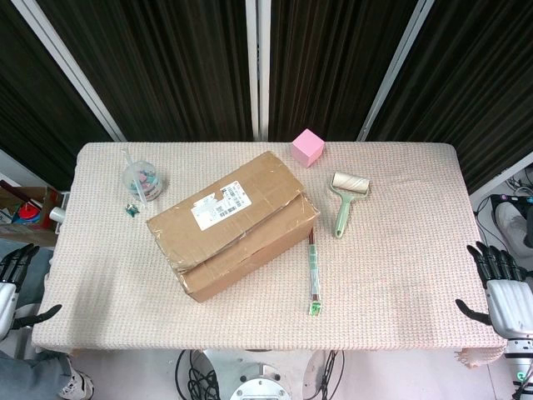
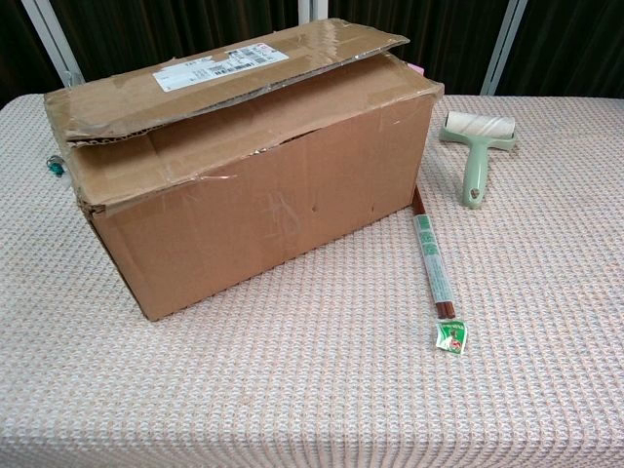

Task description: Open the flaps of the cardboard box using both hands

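Observation:
A brown cardboard box (image 1: pixel 233 222) (image 2: pixel 249 166) lies at an angle in the middle of the table. Its top flaps lie folded down, the upper one carrying a white label (image 1: pixel 219 204) and lifted slightly at its edge. My left hand (image 1: pixel 17 279) hangs off the table's left edge with fingers spread, holding nothing. Off the right edge, my right hand (image 1: pixel 500 287) is likewise spread and holds nothing. Both hands are far from the box and appear only in the head view.
A pink cube (image 1: pixel 307 147) sits behind the box. A green lint roller (image 1: pixel 346 200) (image 2: pixel 476 146) lies to the right. A thin packet of sticks (image 1: pixel 314 271) (image 2: pixel 434 268) lies beside the box's right end. A clear cup of small items (image 1: pixel 143 179) stands at the left.

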You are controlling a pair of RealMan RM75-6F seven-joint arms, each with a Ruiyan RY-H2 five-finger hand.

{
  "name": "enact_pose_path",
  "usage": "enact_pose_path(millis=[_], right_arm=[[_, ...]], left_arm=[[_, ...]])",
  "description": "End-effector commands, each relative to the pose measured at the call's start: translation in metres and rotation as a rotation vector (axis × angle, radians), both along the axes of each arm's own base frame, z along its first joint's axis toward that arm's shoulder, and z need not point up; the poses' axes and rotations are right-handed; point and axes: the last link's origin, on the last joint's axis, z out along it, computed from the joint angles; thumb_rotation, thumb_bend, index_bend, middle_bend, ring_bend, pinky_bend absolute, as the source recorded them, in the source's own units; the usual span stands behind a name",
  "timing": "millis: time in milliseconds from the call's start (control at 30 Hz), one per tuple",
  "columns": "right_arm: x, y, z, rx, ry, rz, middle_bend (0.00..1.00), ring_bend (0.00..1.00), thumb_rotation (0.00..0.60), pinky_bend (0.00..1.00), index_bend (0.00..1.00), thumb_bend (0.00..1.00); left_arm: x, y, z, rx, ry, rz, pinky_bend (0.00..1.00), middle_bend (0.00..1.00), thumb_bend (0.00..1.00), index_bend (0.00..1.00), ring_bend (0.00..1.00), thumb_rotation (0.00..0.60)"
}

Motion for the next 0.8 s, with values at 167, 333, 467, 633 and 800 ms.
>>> enact_pose_path(millis=[167,333,467,633,800], right_arm=[[0.006,-0.006,0.001,-0.005,0.008,0.020,0.00,0.00,0.600,0.00,0.00,0.09],[0.005,-0.007,0.004,-0.019,0.004,0.010,0.00,0.00,0.600,0.00,0.00,0.09],[0.008,-0.015,0.001,-0.014,0.003,0.022,0.00,0.00,0.600,0.00,0.00,0.09],[0.024,-0.029,-0.003,-0.005,0.006,0.081,0.00,0.00,0.600,0.00,0.00,0.10],[0.062,-0.061,0.004,0.013,0.039,0.211,0.00,0.00,0.600,0.00,0.00,0.11]], left_arm=[[-0.002,0.001,-0.002,0.003,-0.013,-0.006,0.21,0.07,0.07,0.04,0.08,0.505],[-0.002,0.004,-0.003,0.000,-0.016,-0.009,0.21,0.07,0.08,0.04,0.08,0.509],[-0.002,0.008,-0.006,-0.004,-0.019,-0.014,0.21,0.07,0.08,0.04,0.08,0.510],[-0.004,0.009,-0.010,-0.005,-0.027,-0.015,0.21,0.07,0.08,0.04,0.08,0.505],[-0.002,0.011,-0.007,0.005,-0.029,-0.027,0.21,0.07,0.08,0.04,0.08,0.506]])
